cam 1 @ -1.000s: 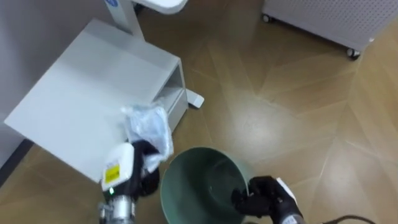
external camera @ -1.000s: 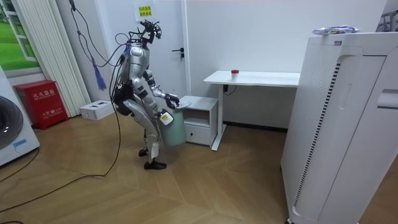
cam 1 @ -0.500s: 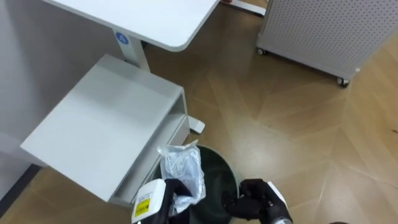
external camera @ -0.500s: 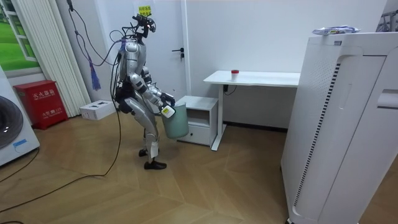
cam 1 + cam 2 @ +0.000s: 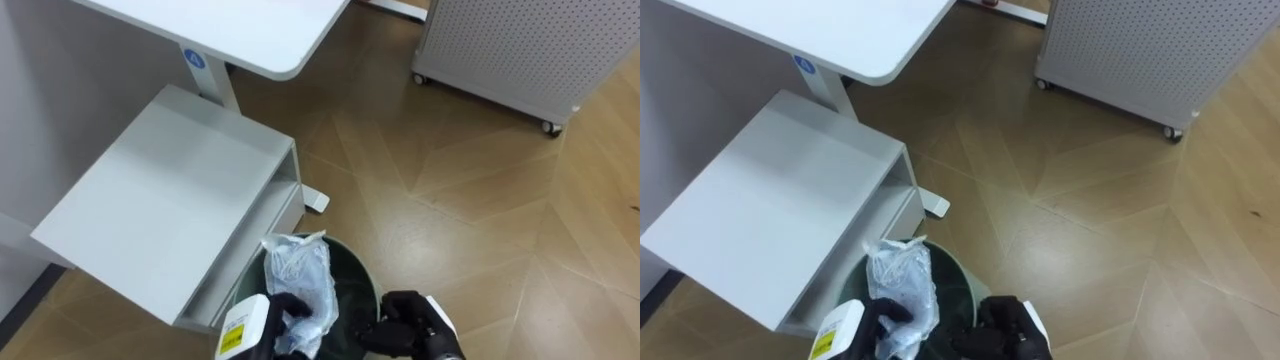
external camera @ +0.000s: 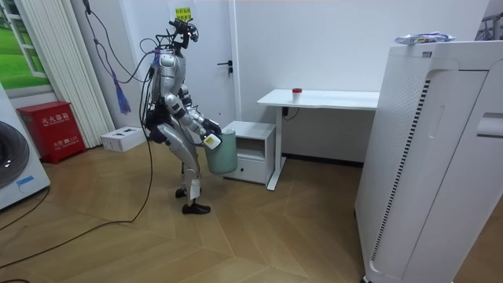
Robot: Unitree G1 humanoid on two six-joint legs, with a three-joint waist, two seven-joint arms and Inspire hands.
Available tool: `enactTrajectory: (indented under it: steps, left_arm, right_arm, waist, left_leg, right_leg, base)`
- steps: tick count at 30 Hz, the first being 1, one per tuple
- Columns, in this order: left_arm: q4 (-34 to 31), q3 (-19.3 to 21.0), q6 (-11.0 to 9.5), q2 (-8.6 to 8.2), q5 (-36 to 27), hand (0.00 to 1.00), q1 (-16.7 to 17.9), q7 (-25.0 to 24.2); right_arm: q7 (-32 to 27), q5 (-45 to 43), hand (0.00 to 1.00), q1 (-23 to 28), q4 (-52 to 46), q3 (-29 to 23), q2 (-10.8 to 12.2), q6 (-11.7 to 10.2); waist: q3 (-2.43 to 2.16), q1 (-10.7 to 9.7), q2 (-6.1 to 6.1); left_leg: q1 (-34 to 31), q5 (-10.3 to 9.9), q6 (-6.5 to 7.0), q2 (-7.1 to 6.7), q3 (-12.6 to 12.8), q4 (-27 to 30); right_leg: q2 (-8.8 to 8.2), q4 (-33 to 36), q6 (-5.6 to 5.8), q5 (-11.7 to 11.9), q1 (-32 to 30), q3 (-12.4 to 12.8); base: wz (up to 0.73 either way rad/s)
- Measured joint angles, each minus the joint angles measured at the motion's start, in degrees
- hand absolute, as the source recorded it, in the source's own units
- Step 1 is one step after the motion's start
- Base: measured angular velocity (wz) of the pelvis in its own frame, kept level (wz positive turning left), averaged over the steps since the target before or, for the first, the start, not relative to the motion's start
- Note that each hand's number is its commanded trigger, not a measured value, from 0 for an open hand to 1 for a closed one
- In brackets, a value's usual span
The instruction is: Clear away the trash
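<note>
A crumpled clear plastic bag (image 5: pixel 300 282) hangs over the mouth of the dark green bin (image 5: pixel 357 285) at the bottom of the eye views. My left hand (image 5: pixel 287 312) is starting to open on the bag's lower part, its dark fingers curled into the plastic. On the bin's right rim sits my right hand (image 5: pixel 408 322), fingers curled over the edge and holding it. In the room view I stand upright beside the low white cabinet with the green bin (image 6: pixel 222 154) held up in front of me.
A low white cabinet (image 5: pixel 160 215) with an open front lies just left of the bin. Above it juts a white desk (image 5: pixel 250 30). A white perforated unit on castors (image 5: pixel 520 50) stands at the upper right. Wooden floor (image 5: pixel 470 210) spreads to the right.
My head has lifted, so the whole view shifted. The bag moved from the cabinet's edge to over the bin's mouth. In the last half second it sank slightly.
</note>
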Motion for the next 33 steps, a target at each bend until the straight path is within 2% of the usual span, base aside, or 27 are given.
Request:
enactTrajectory:
  steps: [9, 16, 20, 24, 29, 30, 33]
  left_arm:
    - [0.0, 0.1, 0.0, -0.07, 0.0, 0.00, -0.2, -0.4]
    - [0.9, 2.4, -0.7, 0.07, 0.0, 0.00, -0.2, -2.3]
    - [2.1, 2.1, -0.8, 0.14, 0.0, 0.00, -0.1, -3.7]
    - [2.1, 2.2, -1.2, 0.44, -0.1, 0.00, 0.2, -5.7]
    - [1.8, 2.2, -2.0, 0.43, 0.0, 0.00, 0.1, -8.7]
    - [1.8, 2.2, -2.2, 0.46, -0.3, 0.00, 0.2, -9.9]
    - [0.8, 2.2, -2.3, 0.55, -4.0, 0.00, 0.3, -14.6]
  right_arm:
    - [0.2, -0.5, 1.00, 0.0, 0.0, 0.0, 0.2, -0.1]
    - [1.8, -1.3, 1.00, 0.3, 0.0, 0.0, 0.2, -0.1]
    - [2.7, -1.8, 1.00, 0.6, 0.1, 0.0, -0.7, -0.1]
    - [3.8, -2.3, 1.00, 1.7, 0.5, -1.2, -0.7, -0.1]
    - [4.9, -3.5, 1.00, 1.6, 1.4, -3.3, -0.9, -0.1]
    - [5.2, -3.5, 1.00, 1.6, 1.6, -4.0, -1.0, -0.1]
    - [6.1, -3.9, 1.00, 1.4, 1.6, -6.0, -1.3, -0.1]
  waist:
    - [0.01, 0.2, 0.00]
    - [0.03, 0.3, 0.01]
    - [0.09, 0.4, 0.04]
    - [0.30, 0.4, -0.07]
    - [0.36, 0.1, -0.07]
    - [0.37, 0.2, -0.11]
    - [0.35, 0.1, -0.06]
  left_leg:
    - [-0.2, 0.0, 0.02, -0.02, 0.1, -0.2]
    - [0.3, 0.0, 0.01, 0.03, 0.2, -0.3]
    - [2.0, 0.0, -0.01, 0.15, 0.3, -1.1]
    - [5.8, 0.0, -0.05, 0.14, 0.7, -2.8]
    - [10.2, 0.1, -0.21, 0.29, 1.0, -5.6]
    - [11.5, 0.1, -0.22, 0.31, 1.2, -6.4]
    - [14.0, 0.1, -0.24, 0.11, 1.8, -8.1]
  right_leg:
    - [-0.03, -0.1, 0.02, 0.0, -0.3, 0.0]
    - [-0.01, -0.2, 0.01, 0.0, 0.0, 0.0]
    - [0.26, -1.2, 0.00, 0.0, 1.9, -0.2]
    - [0.87, -2.9, 0.23, 0.1, 5.5, 0.0]
    - [1.58, -5.8, 0.71, 0.5, 9.8, 0.2]
    - [2.02, -6.8, 0.90, 0.8, 10.9, 0.6]
    - [1.94, -7.5, 1.29, 0.7, 12.8, 1.1]
  base:
    - [0.00]
    - [0.00]
    - [-0.01]
    - [-0.06]
    - [-0.08]
    - [-0.12]
    - [-0.10]
